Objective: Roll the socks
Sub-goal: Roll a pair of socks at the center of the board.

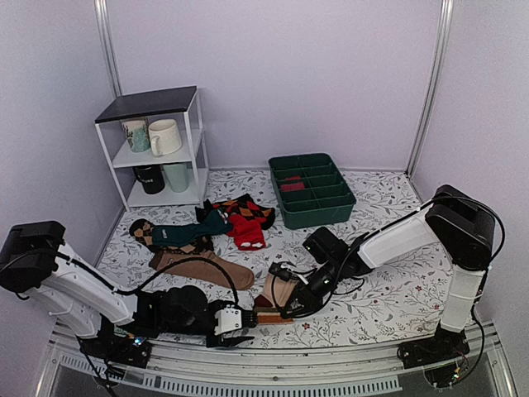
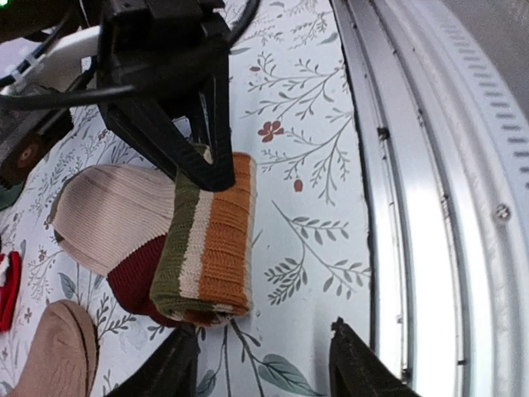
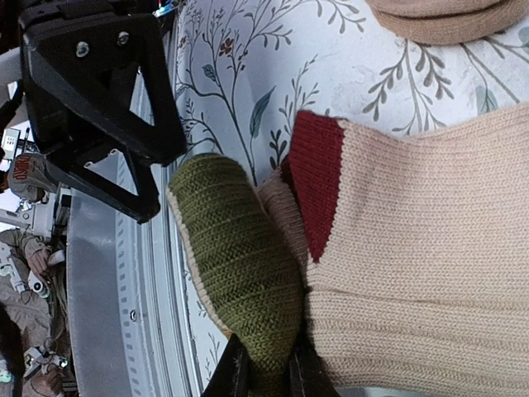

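Socks (image 2: 207, 240) sit at the near edge of the table (image 1: 388, 289), between your two arms, and they are partly rolled. The striped foot is wound into a short roll showing olive, cream and orange bands. The maroon heel is tucked against it, and the beige leg lies flat toward the middle of the table.

Your right gripper (image 3: 266, 364) is clamped on that roll. On its own wrist camera you see the two fingers pinched close together into the olive knit. On the left wrist camera its black fingers come down onto the far end of the roll.

Your left gripper (image 2: 260, 331) sits just short of the roll's near end, close by the metal rail (image 2: 413, 207). Its jaws are parted with only the flowered cloth between them, and it is not touching the socks.

A plain brown sock (image 1: 202, 269) lies just beyond the beige leg, to your left. Farther back you have a heap of red-and-black argyle socks (image 1: 246, 217) beside a dark teal sock (image 1: 186, 236). A green divided tray (image 1: 312, 192) stands behind those toward the right, with something red in it that is too small to name. At the back left a white shelf (image 1: 194, 124) holds mugs (image 1: 164, 136) on two levels.
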Tool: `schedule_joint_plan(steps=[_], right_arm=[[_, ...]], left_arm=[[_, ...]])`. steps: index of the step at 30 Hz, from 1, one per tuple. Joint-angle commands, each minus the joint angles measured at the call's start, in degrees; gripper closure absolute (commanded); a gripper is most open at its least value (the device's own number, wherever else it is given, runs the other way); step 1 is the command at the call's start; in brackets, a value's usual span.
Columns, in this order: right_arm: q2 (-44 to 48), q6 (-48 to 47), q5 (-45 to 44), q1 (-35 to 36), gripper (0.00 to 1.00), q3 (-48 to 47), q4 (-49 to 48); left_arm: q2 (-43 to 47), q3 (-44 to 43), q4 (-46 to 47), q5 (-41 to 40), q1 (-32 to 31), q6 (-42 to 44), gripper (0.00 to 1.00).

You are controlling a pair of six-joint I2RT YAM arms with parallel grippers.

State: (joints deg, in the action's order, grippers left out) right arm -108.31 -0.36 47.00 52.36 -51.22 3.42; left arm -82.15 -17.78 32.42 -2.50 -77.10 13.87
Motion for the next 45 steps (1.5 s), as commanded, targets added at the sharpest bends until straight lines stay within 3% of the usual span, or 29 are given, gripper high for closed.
schedule_joint_plan(steps=[1, 3, 4, 5, 11, 15, 18, 22, 25, 31, 45], right_arm=[[-3.34, 2.72, -2.06, -0.11, 0.92, 0.88, 8.95], [-3.23, 2.67, -2.26, -0.07, 0.92, 0.8, 9.14], [-3.22, 2.6, -2.35, -0.1, 0.92, 0.79, 9.19], [-3.27, 2.53, -2.54, -0.11, 0.92, 0.83, 9.28], [-3.77, 2.29, -2.88, -0.21, 0.93, 0.49, 9.59], [-3.26, 2.29, -2.97, -0.17, 0.92, 0.56, 9.68], [-2.77, 2.5, -2.88, -0.23, 0.93, 0.43, 9.73], [-2.76, 2.55, -2.73, -0.17, 0.92, 0.46, 9.76], [-3.02, 2.52, -2.77, -0.2, 0.93, 0.4, 9.89], [-2.88, 2.46, -3.15, -0.19, 0.92, 0.5, 10.24], [-3.21, 2.81, -2.63, -0.21, 0.93, 0.67, 9.58]], left_arm=[[-4.06, -0.87, 9.9, -4.61, -0.81, 6.29, 0.38], [-4.92, -1.21, 12.02, -5.25, -0.83, 6.94, 0.21], [-5.29, -1.41, 12.62, -6.4, -1.03, 6.64, 0.05], [-5.52, -1.32, 13.6, -7.44, -1.32, 6.73, 0.01], [-6.32, -0.37, 20.31, -17.63, -1.65, 4.55, 0.01], [-7.51, -2.2, 19.66, -19.02, -1.88, 4.26, 0.01], [-6.47, -3.41, 13.77, -10.63, -1.93, 3.08, 0.01], [-6.62, -1.65, 14.5, -2.31, -1.81, 1.2, 0.01], [-7.79, -2.52, 12.12, 0.49, -1.46, 0.61, 0.09], [-11.25, -4.56, 9.82, 2.74, 1.14, -1.3, 0.25], [-14.42, -4.28, 14.54, 0.22, 3.8, -2.22, 0.24]])
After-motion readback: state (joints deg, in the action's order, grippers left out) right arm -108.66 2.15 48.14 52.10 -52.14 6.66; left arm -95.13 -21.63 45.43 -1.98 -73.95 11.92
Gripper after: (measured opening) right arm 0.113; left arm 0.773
